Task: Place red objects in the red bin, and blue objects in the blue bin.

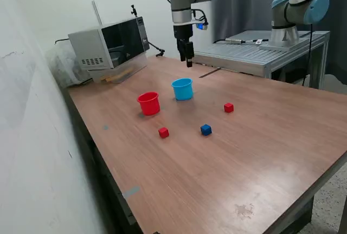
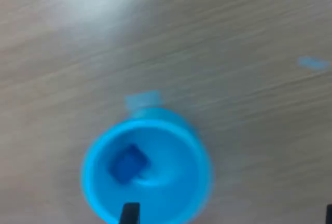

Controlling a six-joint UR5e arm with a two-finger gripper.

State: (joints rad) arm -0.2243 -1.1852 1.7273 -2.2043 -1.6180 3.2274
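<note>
1. A wooden table [image 1: 260, 158] fills most of the exterior view.
2. A microwave [image 1: 111, 43] sits at the table's far corner, against the white wall [image 1: 32, 136].
3. A clear plastic bag [image 1: 62, 63] lies just beside the microwave.
4. A metal bench [image 1: 260, 55] stands behind the table, cables lying on it.
5. A small blue tape mark [image 2: 313, 63] sits on the tabletop.

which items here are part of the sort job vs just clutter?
Job:
- red cup
- blue cup
- dark blue cube inside the blue cup
- dark blue cube on the table
- two red cubes on the table
- end effector, above the blue cup

Lying about:
- microwave
- second arm on its metal stand
</note>
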